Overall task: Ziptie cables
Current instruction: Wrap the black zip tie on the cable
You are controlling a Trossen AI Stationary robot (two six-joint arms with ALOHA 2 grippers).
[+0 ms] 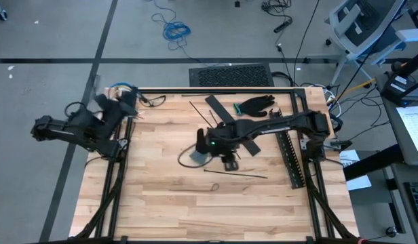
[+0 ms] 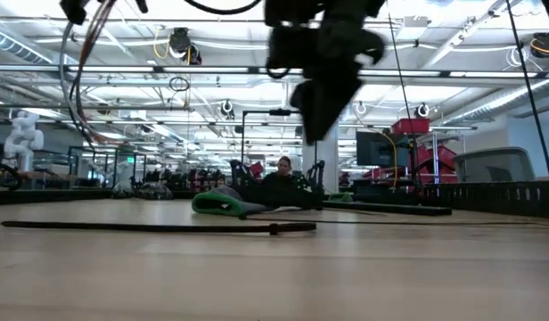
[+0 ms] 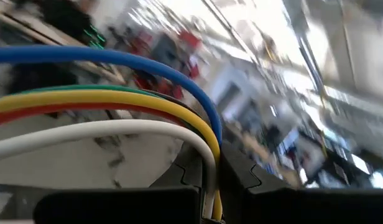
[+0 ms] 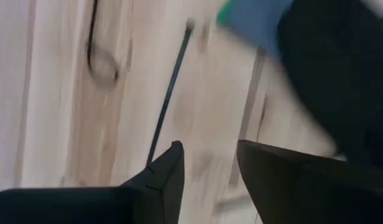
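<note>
The cables (image 3: pixel 117 106) are a bundle of blue, green, yellow, red and white wires. My left gripper (image 3: pixel 210 186) is shut on them at the table's far-left corner (image 1: pixel 117 102). In the low view they curve in a loop (image 2: pixel 78 80) high above the wood. My right gripper (image 1: pixel 210 146) is open and hangs over the table's middle (image 2: pixel 323 89), touching nothing. A thin black zip tie (image 1: pixel 236 174) lies flat on the wood just near of it and shows ahead of the open fingers (image 4: pixel 170 93). A small black loop (image 4: pixel 101 62) lies beside the tie. My left gripper pinches the wire bundle between its two fingers (image 3: pixel 253 186). The wires run side by side into the gap (image 3: pixel 211 165), then arch away from the fingers together. The bundle is lifted clear of the table.
A black glove (image 1: pixel 253 105) and flat black strips (image 1: pixel 229 122) lie toward the far edge. The black slotted strip (image 1: pixel 290 152) runs along the right side. A grey loop (image 1: pixel 192 156) lies beside my right gripper. The table nearer than the zip tie and the small black loop is bare wood.
</note>
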